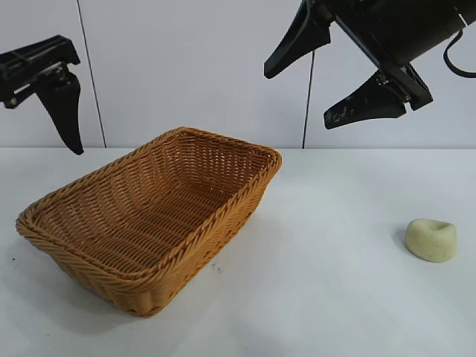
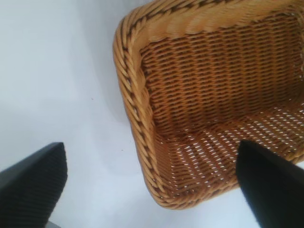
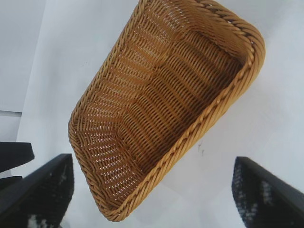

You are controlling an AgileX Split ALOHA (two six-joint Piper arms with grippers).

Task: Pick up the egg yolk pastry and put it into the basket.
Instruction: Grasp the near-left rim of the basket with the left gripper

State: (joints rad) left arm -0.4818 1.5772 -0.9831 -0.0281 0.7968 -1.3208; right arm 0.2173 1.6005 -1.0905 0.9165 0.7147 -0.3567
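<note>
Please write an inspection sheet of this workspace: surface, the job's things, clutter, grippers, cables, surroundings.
Surface: white table, a few tiny dark specks near the basket.
Job's things: basket empty, left of centre; egg yolk pastry on the table at the right, apart from it.
Clutter: nothing seen.
Grippers: left gripper open, above the table's left end; right gripper open, high above the table between basket and pastry; both hold nothing.
Cables: one black cable by the right arm.
Surroundings: white panelled wall.
</note>
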